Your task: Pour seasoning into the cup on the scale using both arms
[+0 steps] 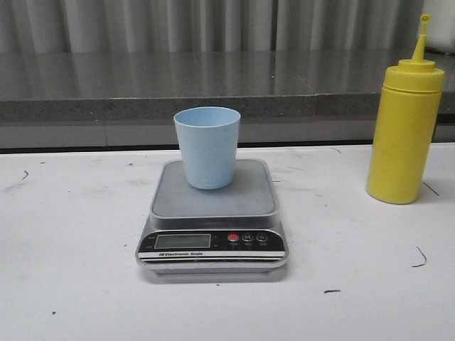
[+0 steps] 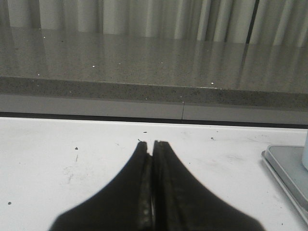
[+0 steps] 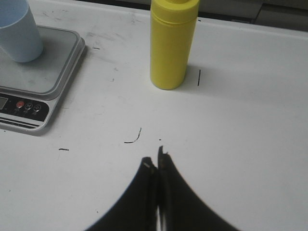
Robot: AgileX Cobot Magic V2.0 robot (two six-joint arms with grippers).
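Standing upright on the scale (image 1: 213, 206), the cup (image 1: 207, 146) awaits pouring; the seasoning (image 1: 404, 128) sits apart on the worktop (image 1: 71, 284), both grippers' jaws clenched and empty.

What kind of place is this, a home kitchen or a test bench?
Probably a lab test bench dressed as a kitchen: a scuffed white table with only a digital scale, a blue cup and a yellow squeeze bottle, before a grey counter and curtains.
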